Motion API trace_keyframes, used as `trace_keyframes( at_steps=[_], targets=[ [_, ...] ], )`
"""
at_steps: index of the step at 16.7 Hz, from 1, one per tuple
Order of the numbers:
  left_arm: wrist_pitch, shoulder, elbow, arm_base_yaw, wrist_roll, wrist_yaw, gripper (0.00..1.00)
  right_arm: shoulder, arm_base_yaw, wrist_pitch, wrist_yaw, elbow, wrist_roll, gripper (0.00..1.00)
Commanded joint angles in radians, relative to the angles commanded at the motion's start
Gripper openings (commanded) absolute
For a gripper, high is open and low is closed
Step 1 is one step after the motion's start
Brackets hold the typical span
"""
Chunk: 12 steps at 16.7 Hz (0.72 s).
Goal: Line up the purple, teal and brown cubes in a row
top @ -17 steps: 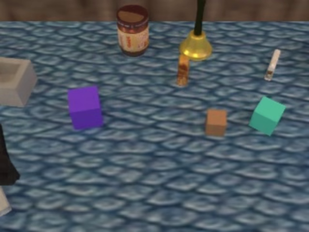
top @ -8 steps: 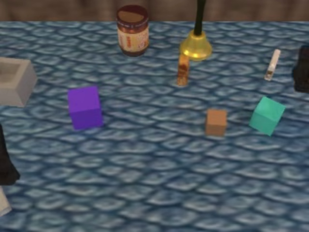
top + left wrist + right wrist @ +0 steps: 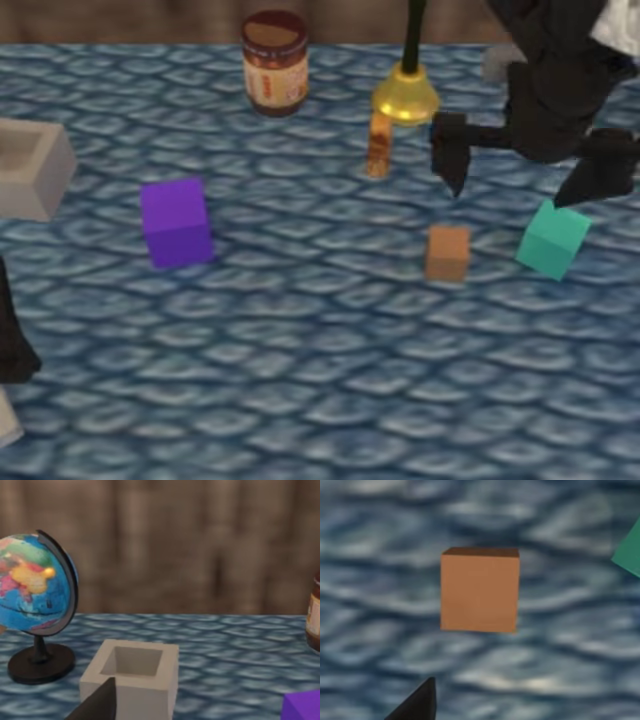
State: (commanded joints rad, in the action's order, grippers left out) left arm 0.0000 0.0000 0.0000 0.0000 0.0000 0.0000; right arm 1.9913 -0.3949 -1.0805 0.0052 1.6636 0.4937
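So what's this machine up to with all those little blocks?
It is meant to line up three cubes, and none is held yet. The right gripper hangs open above the table's right side, over the brown cube and the teal cube; its wrist camera looks straight down at the brown one. The purple cube sits alone far to the left. The left arm waits at the left edge.

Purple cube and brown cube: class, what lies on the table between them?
Nothing: in the top view only bare blue table separates the purple cube from the brown cube.
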Motion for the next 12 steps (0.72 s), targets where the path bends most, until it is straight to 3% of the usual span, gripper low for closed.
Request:
trace_keyframes(
  at_steps=[6,12],
  targets=[
    [0.000,0.000,0.000,0.000,0.000,0.000,1.00,0.283,-0.063,-0.152,-0.001,0.282,0.080,1.00],
    [0.000,0.000,0.000,0.000,0.000,0.000,1.00,0.304,-0.063,-0.161,-0.001,0.304,0.086,1.00]
  ],
)
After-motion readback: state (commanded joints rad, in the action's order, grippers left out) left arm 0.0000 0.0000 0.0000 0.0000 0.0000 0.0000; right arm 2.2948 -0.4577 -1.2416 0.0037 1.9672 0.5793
